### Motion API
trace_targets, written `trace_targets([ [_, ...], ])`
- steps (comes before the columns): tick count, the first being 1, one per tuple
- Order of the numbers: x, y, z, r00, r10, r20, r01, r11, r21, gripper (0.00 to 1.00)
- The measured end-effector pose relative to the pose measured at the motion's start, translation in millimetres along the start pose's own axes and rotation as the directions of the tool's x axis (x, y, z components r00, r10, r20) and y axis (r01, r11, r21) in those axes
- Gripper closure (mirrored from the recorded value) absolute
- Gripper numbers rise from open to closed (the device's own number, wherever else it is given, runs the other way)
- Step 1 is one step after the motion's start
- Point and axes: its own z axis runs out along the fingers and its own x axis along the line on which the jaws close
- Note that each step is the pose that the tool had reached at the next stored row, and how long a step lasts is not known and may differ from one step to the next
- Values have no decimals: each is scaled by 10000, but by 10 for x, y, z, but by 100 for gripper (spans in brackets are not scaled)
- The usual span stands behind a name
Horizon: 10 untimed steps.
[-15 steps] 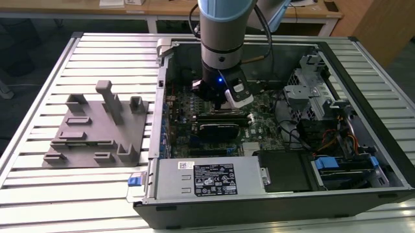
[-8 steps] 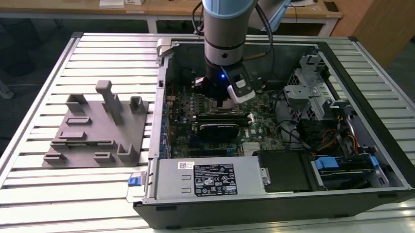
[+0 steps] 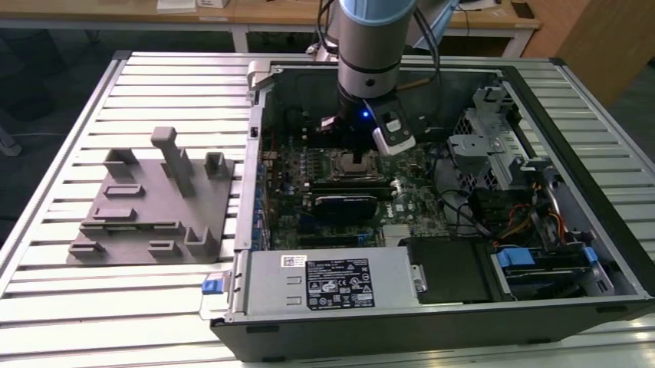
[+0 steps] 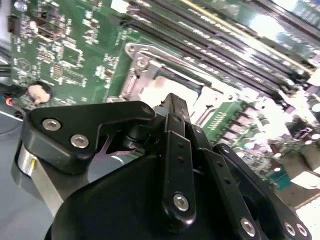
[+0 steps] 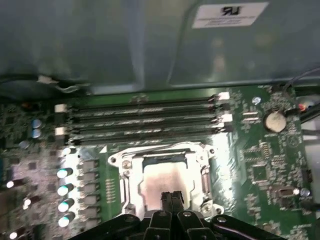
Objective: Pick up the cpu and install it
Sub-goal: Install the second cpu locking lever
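The cpu (image 5: 167, 181) is a small, flat, square chip with a silvery-grey metal top. In the first wrist view it lies inside the socket frame (image 5: 125, 172) of the motherboard (image 5: 260, 170), just below the row of memory slots (image 5: 145, 120), and it seems already seated there. I judge it light and stiff, but fragile: the underside and the socket contacts can be damaged easily, and the smooth metal top is slippery. It should be held only by two opposite edges of the pale rim and kept level. The gripper (image 5: 171, 196) hangs directly over the socket frame, with its tips at the near edge of the chip. The jaws stand narrow, pressed together, and I see nothing held between them. In the exterior view the gripper (image 3: 357, 153) reaches down into the open computer case (image 3: 573, 307) on the worktop (image 3: 61, 307).
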Motion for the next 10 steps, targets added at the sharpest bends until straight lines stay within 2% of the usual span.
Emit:
trace_targets([
  [10, -8, 12, -22, 10000, 1, -1, -1, 10000, 3, 89],
])
